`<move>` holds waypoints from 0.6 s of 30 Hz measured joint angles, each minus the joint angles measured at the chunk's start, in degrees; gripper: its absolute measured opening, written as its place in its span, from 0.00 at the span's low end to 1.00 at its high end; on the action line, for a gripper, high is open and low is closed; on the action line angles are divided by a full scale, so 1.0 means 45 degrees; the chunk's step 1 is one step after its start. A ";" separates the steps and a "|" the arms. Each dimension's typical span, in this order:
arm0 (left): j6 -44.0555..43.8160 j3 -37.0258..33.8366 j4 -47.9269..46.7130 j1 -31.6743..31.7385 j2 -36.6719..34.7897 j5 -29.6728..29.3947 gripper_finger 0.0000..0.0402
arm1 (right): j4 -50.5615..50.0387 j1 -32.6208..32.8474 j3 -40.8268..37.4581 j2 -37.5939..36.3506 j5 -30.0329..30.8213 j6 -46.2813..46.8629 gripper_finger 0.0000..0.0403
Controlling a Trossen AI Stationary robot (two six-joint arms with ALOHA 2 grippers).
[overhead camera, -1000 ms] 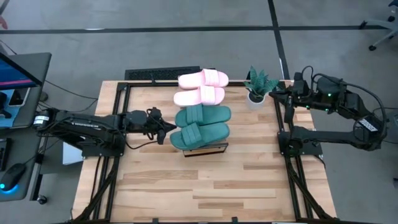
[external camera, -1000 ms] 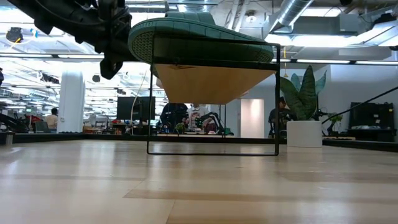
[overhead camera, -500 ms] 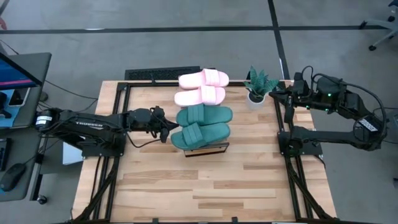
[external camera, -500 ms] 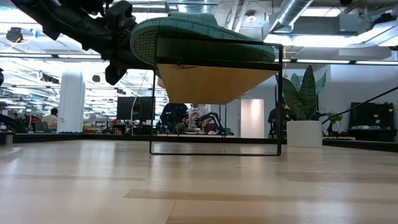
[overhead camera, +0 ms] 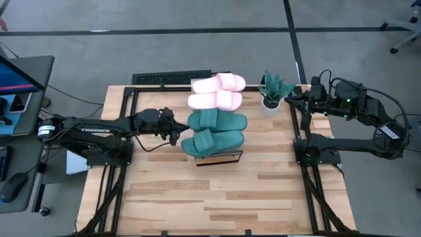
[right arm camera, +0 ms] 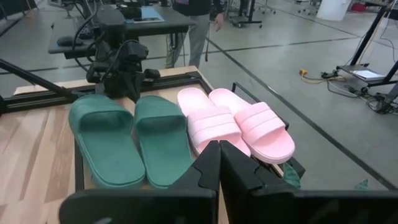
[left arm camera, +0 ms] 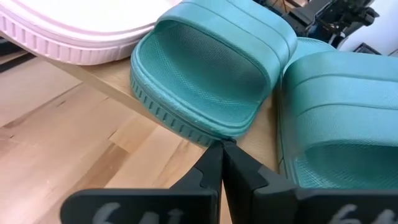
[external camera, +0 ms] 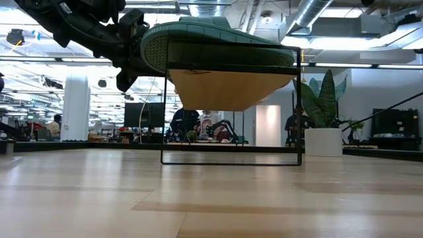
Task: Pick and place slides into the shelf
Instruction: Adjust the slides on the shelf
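Seen from above, a wood-plank table [overhead camera: 210, 197] fills the centre of the frame. In its upper middle stands the shelf [overhead camera: 220, 158], a narrow rack with 4 slides lying side by side on top: 2 pink slides [overhead camera: 217, 91] toward the top of the frame and 2 teal slides [overhead camera: 214, 131] just below them. The left gripper [overhead camera: 176, 133] reaches in from the left of the frame, its fingers pressed together and holding nothing, its tips touching the end of a teal slide. In the left wrist view the closed fingertips [left arm camera: 221, 155] meet that slide's rim. The right gripper [overhead camera: 290, 99] waits at the upper right, closed and empty, beside a small potted plant [overhead camera: 273, 92].
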 joint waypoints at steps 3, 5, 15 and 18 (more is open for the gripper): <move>0.0143 0.0000 0.0000 0.0017 0.0000 0.0009 0.00 | -0.0065 0.0000 0.0000 0.0000 0.0001 0.0000 0.00; 0.0219 0.0005 -0.0050 0.0017 0.0000 0.0009 0.00 | -0.0139 0.0000 0.0000 0.0000 0.0000 0.0000 0.00; 0.0801 0.0196 -0.1237 0.0625 -0.0906 -0.0160 0.00 | -0.0214 0.0000 0.0000 0.0000 0.0000 0.0000 0.00; 0.1234 0.0814 -0.2510 0.0905 -0.1500 -0.0230 0.00 | -0.0214 0.0000 0.0000 0.0000 0.0005 -0.0005 0.00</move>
